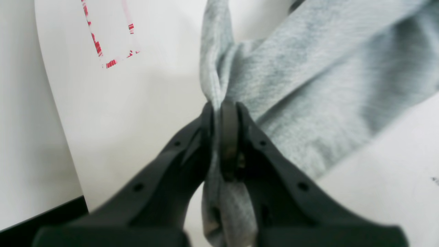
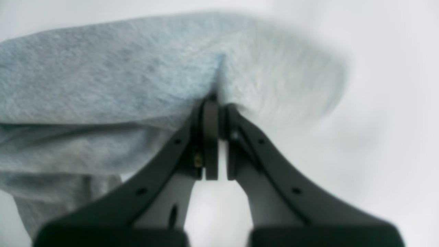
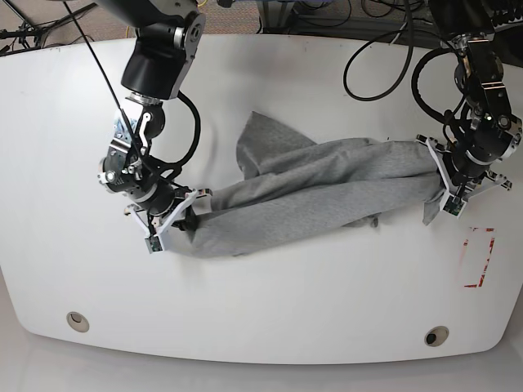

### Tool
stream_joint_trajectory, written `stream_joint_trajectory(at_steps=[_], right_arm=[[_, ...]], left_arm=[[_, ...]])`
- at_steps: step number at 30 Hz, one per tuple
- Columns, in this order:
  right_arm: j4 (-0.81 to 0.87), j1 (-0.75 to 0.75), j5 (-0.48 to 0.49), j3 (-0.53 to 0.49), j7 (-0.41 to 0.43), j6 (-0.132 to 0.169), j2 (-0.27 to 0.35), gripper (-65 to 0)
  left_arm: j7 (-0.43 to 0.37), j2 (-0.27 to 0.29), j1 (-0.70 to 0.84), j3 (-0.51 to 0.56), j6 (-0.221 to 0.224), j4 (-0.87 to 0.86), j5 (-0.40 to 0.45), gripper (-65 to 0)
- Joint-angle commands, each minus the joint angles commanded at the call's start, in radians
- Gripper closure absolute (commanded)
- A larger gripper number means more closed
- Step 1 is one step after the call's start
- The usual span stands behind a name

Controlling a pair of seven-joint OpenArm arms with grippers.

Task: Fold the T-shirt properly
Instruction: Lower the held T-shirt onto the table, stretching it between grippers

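The heather-grey T-shirt [image 3: 310, 192] is stretched in a bunched band across the middle of the white table. My left gripper [image 3: 439, 175] is shut on the shirt's right end; in the left wrist view its jaws [image 1: 221, 106] pinch a twisted fold of T-shirt [image 1: 308, 75]. At the shirt's left end my right gripper [image 3: 186, 214] is shut on the cloth; the right wrist view shows the gripper [image 2: 216, 101] clamped on the T-shirt [image 2: 120, 79]. One sleeve or corner [image 3: 261, 143] sticks up toward the back. No print or neck tag shows.
The white table [image 3: 261, 310] has a red-marked rectangle [image 3: 478, 257] near its right front, also seen as a red rectangle [image 1: 109, 34]. Two round holes [image 3: 78, 320] sit near the front edge. Cables [image 3: 384, 57] hang at the back.
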Motion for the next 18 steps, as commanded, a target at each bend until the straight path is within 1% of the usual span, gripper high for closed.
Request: stream_joint_trajectory(at_steps=[3,6,7,9,10,14,18], right_arm=[[0.126,-0.017,-0.002,0.002,-0.057,0.0,0.002,0.0],[0.203,-0.017,-0.009,0.0,-0.092,0.0,0.002,0.0],[0.232,-0.012,-0.009,-0.002,-0.103,0.009,0.005,0.0],[0.245,0.002,-0.009,-0.002,-0.104,0.009,0.014,0.0],[0.25,0.015,-0.009,0.002,-0.104,0.011,0.034,0.0],[0.253,0.055,-0.002,-0.003,-0.101,0.011,0.081,0.0],[0.253,0.11,0.0,-0.003,-0.086,0.011,0.12,0.0]], left_arm=[[0.0,0.044,-0.052,0.006,0.0,0.0,0.0,-1.0],[0.0,0.081,-0.092,0.006,0.0,0.0,0.0,-1.0],[0.0,0.104,-0.123,0.015,0.0,0.0,0.0,-1.0],[0.0,0.127,-0.163,0.038,0.003,0.0,0.006,-1.0],[0.0,0.14,-0.195,0.058,0.003,0.0,0.006,-1.0],[0.0,0.149,-0.279,0.1,0.005,0.0,0.006,-1.0],[0.0,0.178,-0.368,0.117,0.006,-0.009,0.006,-1.0]])
